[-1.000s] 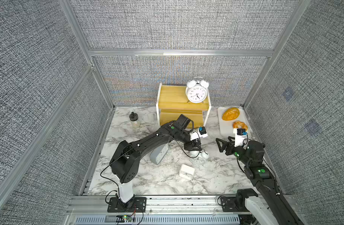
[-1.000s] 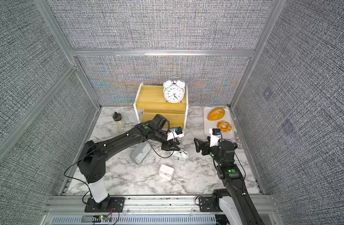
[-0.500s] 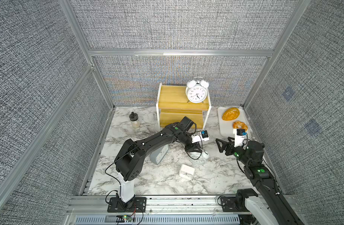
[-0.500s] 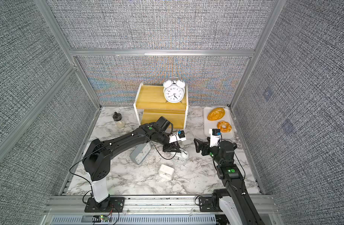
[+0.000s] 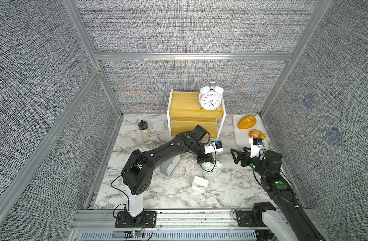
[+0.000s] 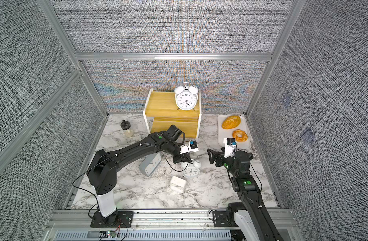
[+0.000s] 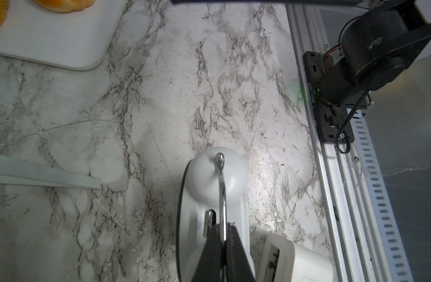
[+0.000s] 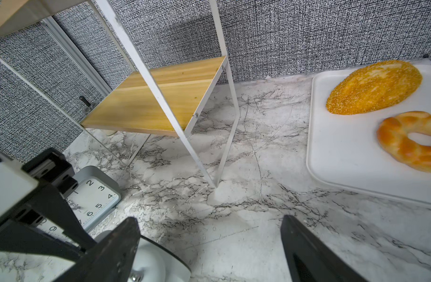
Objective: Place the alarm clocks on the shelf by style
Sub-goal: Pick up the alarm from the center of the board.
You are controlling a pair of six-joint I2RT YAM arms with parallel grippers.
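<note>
One round white twin-bell alarm clock [image 5: 210,100] [image 6: 186,100] stands on the top board of the yellow shelf [image 5: 185,102] [image 8: 155,102]. A second twin-bell clock [image 5: 212,172] [image 6: 191,172] stands upright on the marble. My left gripper [image 5: 207,159] [image 7: 223,227] is shut on its thin metal handle [image 7: 221,195], above the bells. The grey-blue rectangular clock [image 5: 170,167] [image 8: 94,197] leans under the left arm. The small white rounded-square clock [image 5: 199,183] [image 7: 295,258] lies nearer the front. My right gripper [image 5: 236,156] [image 8: 209,227] hovers open and empty to the right of the second clock.
A white tray [image 5: 241,137] [image 8: 344,146] with a seeded loaf [image 5: 246,122] and a ring-shaped bread [image 5: 256,133] sits at the back right. A small jar with a black lid [image 5: 144,131] stands left of the shelf. Aluminium rails line the front edge.
My left gripper has closed onto the second twin-bell clock's handle and the wrist has shifted slightly down. The right arm has not moved.
</note>
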